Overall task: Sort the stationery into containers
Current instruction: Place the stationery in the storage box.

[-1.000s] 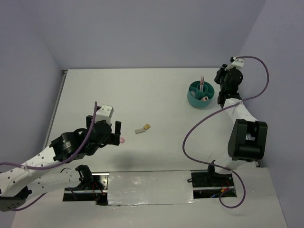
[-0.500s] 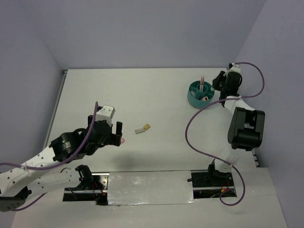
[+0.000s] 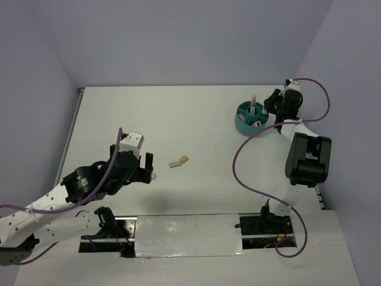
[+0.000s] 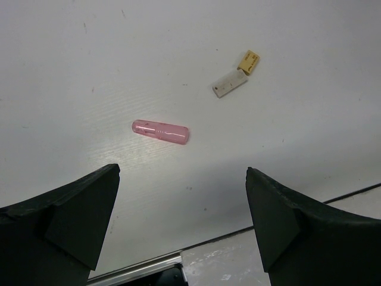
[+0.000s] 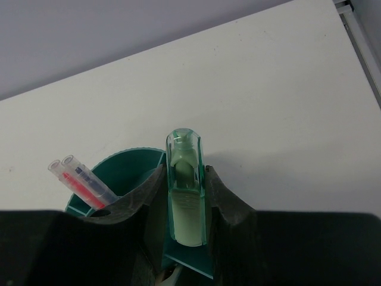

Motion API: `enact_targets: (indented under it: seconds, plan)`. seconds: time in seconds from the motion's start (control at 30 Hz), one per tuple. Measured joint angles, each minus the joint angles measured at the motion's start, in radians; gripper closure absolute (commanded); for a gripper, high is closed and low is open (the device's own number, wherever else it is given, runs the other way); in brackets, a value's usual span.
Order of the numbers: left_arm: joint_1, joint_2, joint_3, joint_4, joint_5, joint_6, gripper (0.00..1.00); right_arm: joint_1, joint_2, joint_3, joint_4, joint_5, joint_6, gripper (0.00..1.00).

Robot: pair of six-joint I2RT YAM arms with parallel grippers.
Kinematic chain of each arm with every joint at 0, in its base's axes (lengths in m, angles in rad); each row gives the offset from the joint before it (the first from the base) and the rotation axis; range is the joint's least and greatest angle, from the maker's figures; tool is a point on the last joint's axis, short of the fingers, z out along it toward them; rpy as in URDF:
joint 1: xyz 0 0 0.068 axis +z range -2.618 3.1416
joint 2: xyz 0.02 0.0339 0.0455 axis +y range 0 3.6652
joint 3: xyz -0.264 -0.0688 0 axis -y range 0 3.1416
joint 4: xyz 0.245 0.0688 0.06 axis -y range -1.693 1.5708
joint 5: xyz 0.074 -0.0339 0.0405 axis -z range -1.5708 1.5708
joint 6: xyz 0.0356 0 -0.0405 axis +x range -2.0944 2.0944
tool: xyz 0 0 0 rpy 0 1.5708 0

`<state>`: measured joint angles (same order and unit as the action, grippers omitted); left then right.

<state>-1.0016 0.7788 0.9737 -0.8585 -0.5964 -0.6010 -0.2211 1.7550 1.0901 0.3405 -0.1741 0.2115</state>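
The left tool [image 4: 181, 221] is hanging wide open over the tabletop [image 4: 89, 59], and the pink capsule [image 4: 161, 131] is lying flat ahead of its fingers, touching neither. Bare surface is showing all round the capsule. The grey-tan block [image 4: 236, 82] is lying near it but apart. The tabletop's near edge is running just beneath the fingers.

At the far right corner, close to the side wall, the right tool [image 5: 184, 208] is gripping the mint-green capsule [image 5: 184, 190] upright at the rim of the teal cup [image 5: 128, 164]. Two pens [image 5: 80, 179] are leaning in the cup, to the left in the right wrist view.
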Motion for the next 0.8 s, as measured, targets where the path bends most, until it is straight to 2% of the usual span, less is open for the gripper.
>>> enact_targets:
  seconds: [0.17, 0.27, 0.43, 0.57, 0.8]
  plan:
    - [0.000, -0.014, -0.005, 0.003, 0.000, 0.000, 0.01, 0.000, 0.000, 0.000, 0.003, 0.000, 0.001, 0.79]
    - [0.000, -0.017, -0.006, 0.006, 0.000, 0.000, 0.01, 0.000, 0.000, -0.003, 0.006, 0.000, 0.005, 0.69]
    - [0.000, -0.017, -0.006, 0.007, 0.001, 0.001, 0.01, 0.000, 0.000, -0.011, 0.015, -0.001, 0.012, 0.66]
    - [0.000, -0.019, -0.006, 0.007, 0.001, 0.001, 0.01, 0.000, 0.000, -0.027, 0.017, -0.003, 0.019, 0.58]
    - [0.000, -0.024, -0.006, 0.007, 0.001, 0.002, 0.01, 0.000, -0.003, -0.047, 0.027, -0.003, 0.027, 0.53]
